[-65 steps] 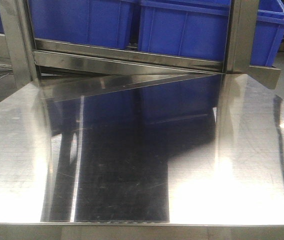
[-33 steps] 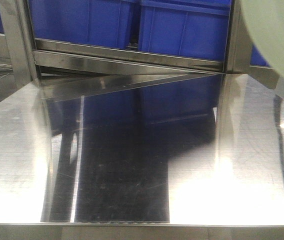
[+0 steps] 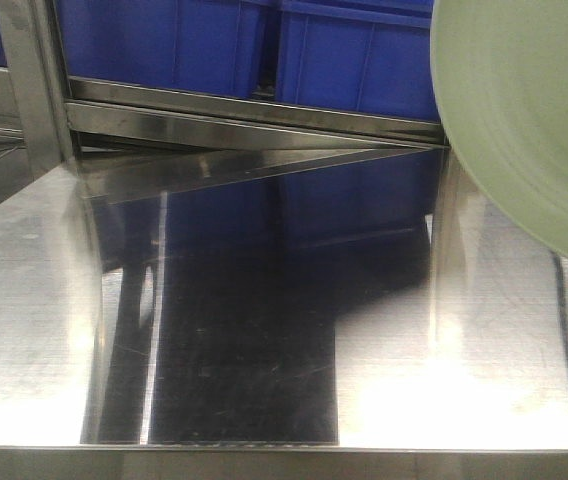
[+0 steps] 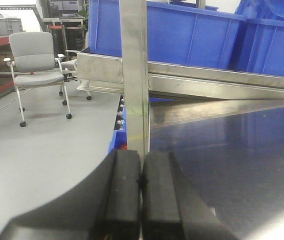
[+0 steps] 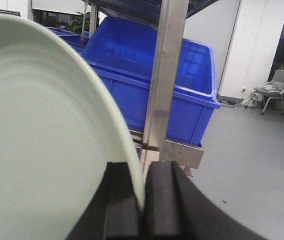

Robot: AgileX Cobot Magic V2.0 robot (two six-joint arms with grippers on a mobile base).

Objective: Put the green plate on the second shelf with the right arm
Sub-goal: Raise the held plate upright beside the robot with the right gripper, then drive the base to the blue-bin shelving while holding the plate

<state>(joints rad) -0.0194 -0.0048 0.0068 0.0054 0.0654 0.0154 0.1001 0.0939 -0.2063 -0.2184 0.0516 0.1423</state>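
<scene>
Quick status from the remote desk. Right arm (image 5: 142, 215): jaws are clamped on the rim of the green plate (image 5: 42, 130), edge pinched right between them. The plate stands nearly on edge and spreads up and to the left of the jaws, filling most of that side of the wrist cam. Straight ahead of those jaws, just past the plate's edge, there's a steel upright (image 5: 164, 75), w/ a blue bin (image 5: 182, 90) behind it on the rack rail.

On the front cam the plate (image 3: 524, 120) takes up the top-right corner, face toward the lens, in front of the bins (image 3: 364, 60). Its lower edge runs out of frame on the right, so I can't tell how close it is to the worktop (image 3: 264, 330).

Left arm (image 4: 141, 190): jaws pressed together, nothing between them. Dead ahead of them is another steel upright (image 4: 133, 75), shiny worktop ahead-right, more blue bins beyond and above. Way off ahead-left on the grey floor sits a grey office chair (image 4: 34, 55).
</scene>
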